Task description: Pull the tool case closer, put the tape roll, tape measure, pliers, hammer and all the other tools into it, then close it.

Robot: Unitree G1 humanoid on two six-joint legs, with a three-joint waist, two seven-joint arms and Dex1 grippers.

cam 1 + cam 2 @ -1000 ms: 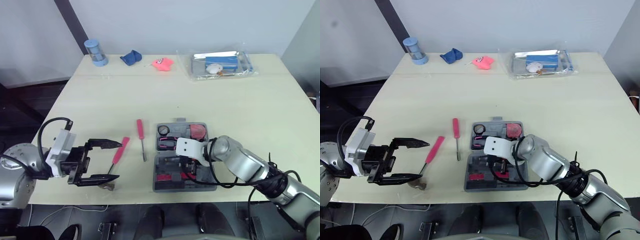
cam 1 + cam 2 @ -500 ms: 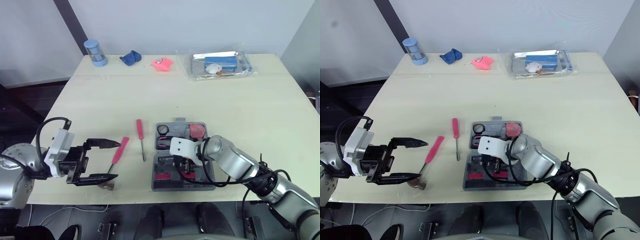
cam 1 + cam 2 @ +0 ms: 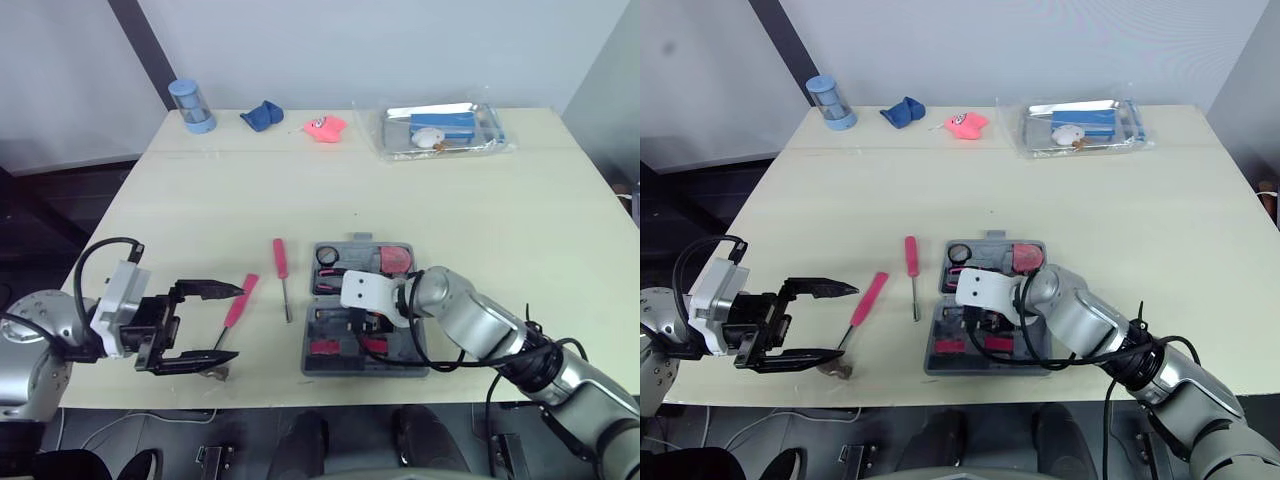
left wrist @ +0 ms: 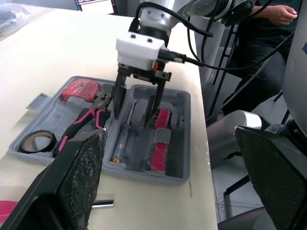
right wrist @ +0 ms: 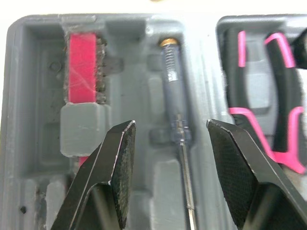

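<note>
my right tool [image 5: 171,129] hangs over the near half of the tool case [image 3: 350,369], fingers about half open and holding nothing. right under it a grey screwdriver [image 5: 173,96] sits in its slot, with a red strip [image 5: 82,62] in the slot to its left. the far half of the case has the tape roll [image 3: 327,260] on the left, the pliers [image 5: 268,120] just beside it, and the red tape measure [image 3: 397,262] on the right. the case is open, at the near middle of the desk [image 3: 450,200]. my left tool [image 3: 237,322] is by the near left edge, wide open and also empty. a pink screwdriver [image 3: 241,299] lies between its fingers seen from above, can't tell if they touch. a second pink screwdriver [image 3: 282,258] lies between that one and the case.
</note>
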